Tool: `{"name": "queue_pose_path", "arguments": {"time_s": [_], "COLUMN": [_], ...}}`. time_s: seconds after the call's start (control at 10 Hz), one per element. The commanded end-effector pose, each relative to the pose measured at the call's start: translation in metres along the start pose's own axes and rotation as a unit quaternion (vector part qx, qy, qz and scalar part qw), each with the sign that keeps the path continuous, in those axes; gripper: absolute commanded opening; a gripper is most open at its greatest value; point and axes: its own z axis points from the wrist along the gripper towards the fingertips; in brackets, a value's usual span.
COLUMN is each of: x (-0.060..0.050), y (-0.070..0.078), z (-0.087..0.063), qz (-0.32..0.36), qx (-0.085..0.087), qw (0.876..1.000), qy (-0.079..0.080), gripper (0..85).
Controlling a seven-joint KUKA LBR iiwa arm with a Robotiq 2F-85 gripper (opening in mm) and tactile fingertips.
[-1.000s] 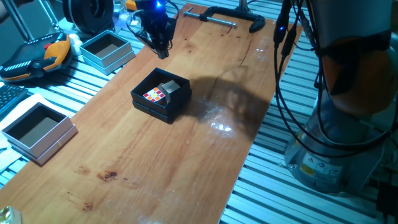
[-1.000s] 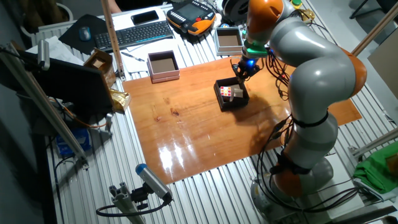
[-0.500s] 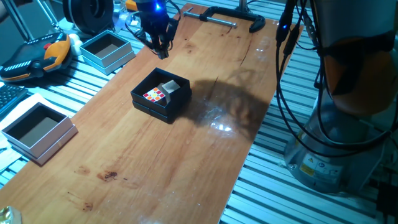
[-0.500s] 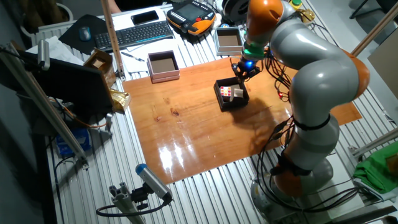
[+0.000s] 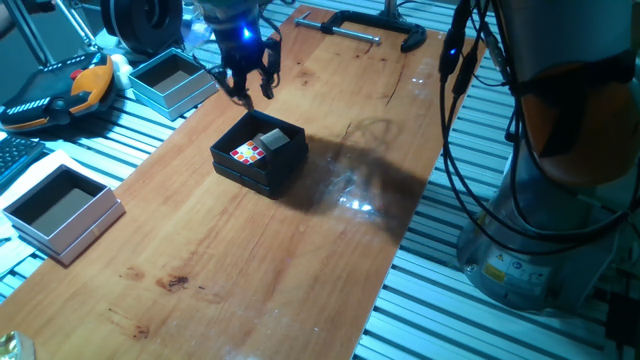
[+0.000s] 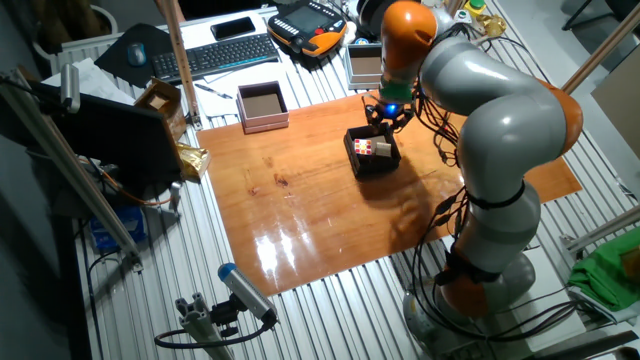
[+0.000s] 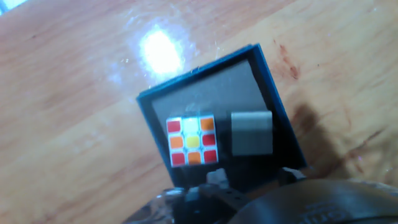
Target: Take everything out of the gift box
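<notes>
Box (image 5: 258, 155), black and square, sits on the desk (image 5: 300, 240) with a colourful cube (image 7: 191, 141) beside a grey block (image 7: 252, 133). Hand (image 5: 248, 88) hangs above, fingers apart, holding nothing.

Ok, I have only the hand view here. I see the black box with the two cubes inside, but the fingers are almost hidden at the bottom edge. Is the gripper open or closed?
Observer: Open. In one fixed view the gripper has its fingers spread and holds nothing.
Operator: Is it already down inside the gift box?
Observer: No. It hangs clearly above the gift box, near its far edge, and touches neither the puzzle cube nor the grey block.
Operator: Is anything else close to the box?
Observer: Nothing close. A pale square box stands apart on the metal slats beside the wooden top.
</notes>
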Motion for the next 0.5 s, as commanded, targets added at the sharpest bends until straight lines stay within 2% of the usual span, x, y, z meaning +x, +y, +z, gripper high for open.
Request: {"name": "queue_pose_path", "arguments": {"time_s": [0.0,0.4], "x": [-0.003,-0.014], "y": [-0.001,-0.007], "z": [0.005,0.037], "qz": [0.005,-0.002], "qx": [-0.002,-0.014], "qw": [1.000,1.000], "qy": [-0.002,-0.015], "gripper": [62.3,60.3]}}
